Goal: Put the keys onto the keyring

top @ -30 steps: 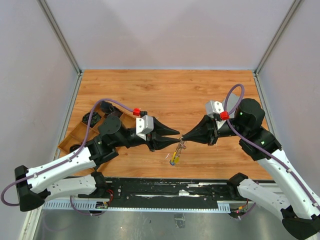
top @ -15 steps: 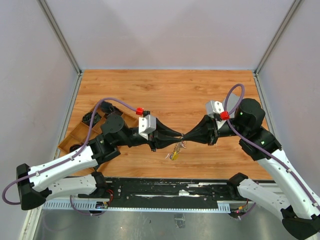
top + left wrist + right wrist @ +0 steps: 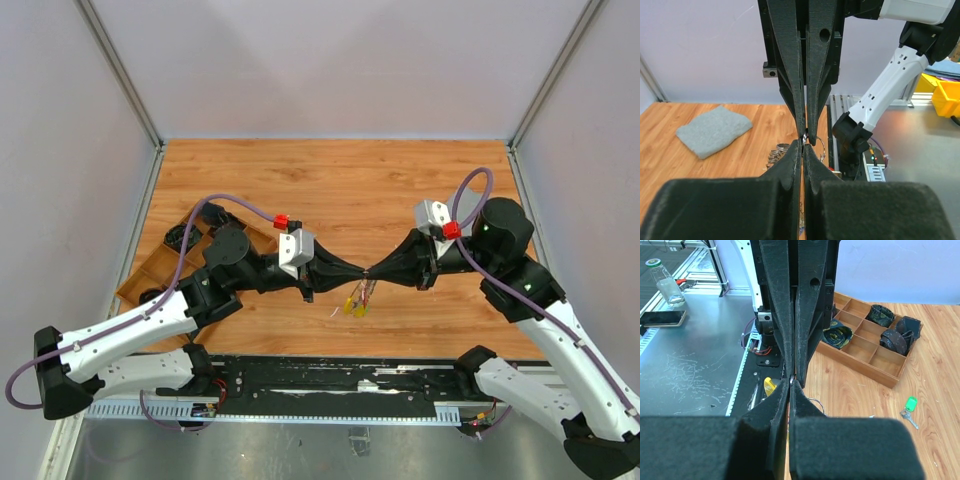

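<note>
Above the near middle of the table my left gripper (image 3: 360,272) and right gripper (image 3: 374,272) meet tip to tip. Both are shut on the thin silver keyring (image 3: 822,148), whose wire shows between the pinched tips of the left gripper (image 3: 804,143) and the right gripper (image 3: 791,382). An arc of the keyring (image 3: 816,403) curves out beside the right fingers. Yellow-headed keys (image 3: 355,303) dangle under the tips. A silver beaded-chain bunch (image 3: 775,152) shows just left of the tips. One green-headed key (image 3: 910,404) lies alone on the wood.
A wooden compartment tray (image 3: 150,270) holding dark rolled items stands at the table's left edge, behind my left arm. A grey cloth square (image 3: 712,131) lies on the wood in the left wrist view. The black rail (image 3: 330,378) runs along the near edge.
My left gripper slid right to meet the right gripper's tips and closed on the keyring. The hanging keys swung slightly right. The right arm held still, shut.
</note>
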`<state>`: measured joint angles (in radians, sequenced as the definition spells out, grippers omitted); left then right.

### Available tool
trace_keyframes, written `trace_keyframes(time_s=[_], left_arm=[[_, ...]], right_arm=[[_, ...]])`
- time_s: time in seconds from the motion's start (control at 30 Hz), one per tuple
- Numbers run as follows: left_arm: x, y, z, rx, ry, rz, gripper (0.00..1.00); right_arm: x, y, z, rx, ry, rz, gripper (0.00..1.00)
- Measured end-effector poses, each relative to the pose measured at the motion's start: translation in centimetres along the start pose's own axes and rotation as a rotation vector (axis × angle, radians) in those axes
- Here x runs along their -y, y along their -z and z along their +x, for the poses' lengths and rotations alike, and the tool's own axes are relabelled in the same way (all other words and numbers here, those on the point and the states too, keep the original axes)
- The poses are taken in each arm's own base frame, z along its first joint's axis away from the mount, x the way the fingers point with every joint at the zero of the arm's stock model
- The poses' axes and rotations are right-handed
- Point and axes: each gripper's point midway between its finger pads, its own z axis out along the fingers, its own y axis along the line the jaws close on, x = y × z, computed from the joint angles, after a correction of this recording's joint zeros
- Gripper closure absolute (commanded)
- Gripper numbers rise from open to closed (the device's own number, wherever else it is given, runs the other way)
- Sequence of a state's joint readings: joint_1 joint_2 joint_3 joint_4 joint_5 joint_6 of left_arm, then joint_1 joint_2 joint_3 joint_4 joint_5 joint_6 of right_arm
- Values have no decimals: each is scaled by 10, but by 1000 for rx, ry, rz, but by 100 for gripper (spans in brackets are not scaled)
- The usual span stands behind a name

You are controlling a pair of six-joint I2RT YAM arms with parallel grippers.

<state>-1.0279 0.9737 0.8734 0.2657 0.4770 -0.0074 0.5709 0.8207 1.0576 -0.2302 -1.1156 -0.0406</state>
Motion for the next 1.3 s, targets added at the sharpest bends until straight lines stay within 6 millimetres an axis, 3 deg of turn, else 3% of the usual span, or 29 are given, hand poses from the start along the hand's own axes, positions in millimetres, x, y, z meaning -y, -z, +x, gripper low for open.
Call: trace_keyframes(time_s=[0.1, 0.27, 0.53, 0.7, 0.9, 1.3], left_arm=[[-2, 0, 0, 0, 1, -14, 99], [-8, 1, 7, -26, 29, -54, 99], [-19, 3, 10, -33, 44, -119, 100], [-25, 4, 11, -35, 45, -158, 100], [-33, 6, 11, -34, 51, -202, 100], [-38, 8, 14, -45, 60, -239, 99]], right_arm=[[1, 1, 0, 0, -3, 17, 75], [2, 8, -8, 16, 24, 88, 63], [6, 30, -21, 50, 38, 284, 63], [19, 27, 0, 5, -120, 339, 56], [27, 22, 17, -24, -295, 369, 56], [30, 16, 23, 8, -557, 402, 62]])
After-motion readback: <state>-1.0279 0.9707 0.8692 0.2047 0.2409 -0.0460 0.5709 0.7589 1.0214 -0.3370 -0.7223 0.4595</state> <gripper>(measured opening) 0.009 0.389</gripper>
